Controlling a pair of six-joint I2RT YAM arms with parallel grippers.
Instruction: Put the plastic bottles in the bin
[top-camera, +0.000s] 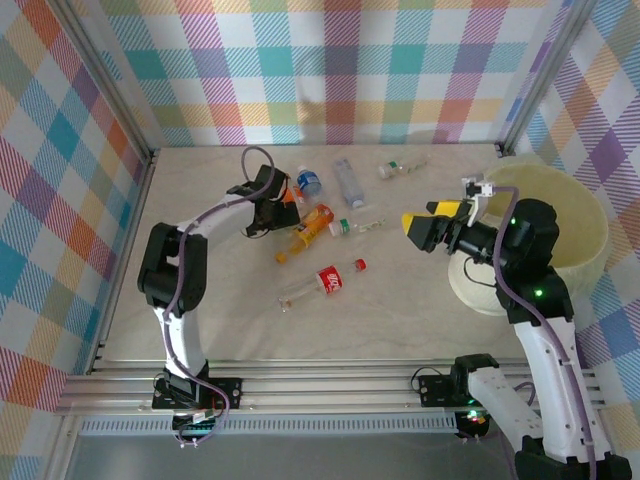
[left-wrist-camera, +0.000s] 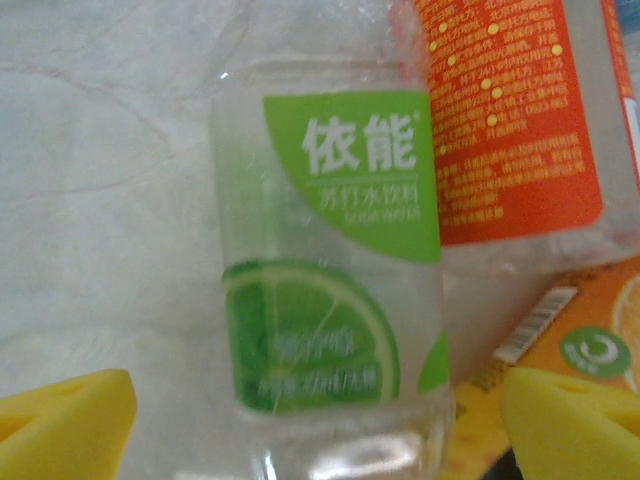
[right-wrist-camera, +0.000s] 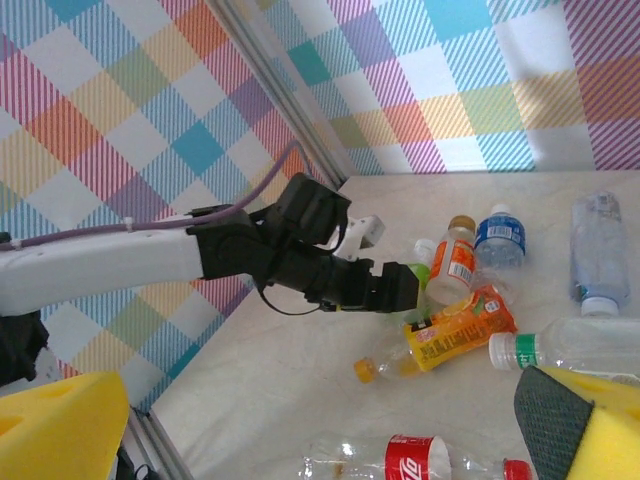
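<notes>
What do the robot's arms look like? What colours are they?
The left arm and right arm are white tubes with chunky black joints, each trailing a purplish-grey cable. Their fingers are bright yellow wedges. Tiny green lights glow on the right arm.

Bright, even light; soft close-up blur

I saw the bin (top-camera: 580, 235) upright at the table's (top-camera: 200, 300) right edge, well apart from the plastic bottles (top-camera: 349, 182) scattered mid-table: a red-labelled cola bottle (top-camera: 325, 282) lying nearest, an orange juice bottle (top-camera: 310, 228) on its side beyond, then a blue-labelled bottle (top-camera: 308, 182) and a clear lime-labelled bottle (left-wrist-camera: 330, 280).
</notes>
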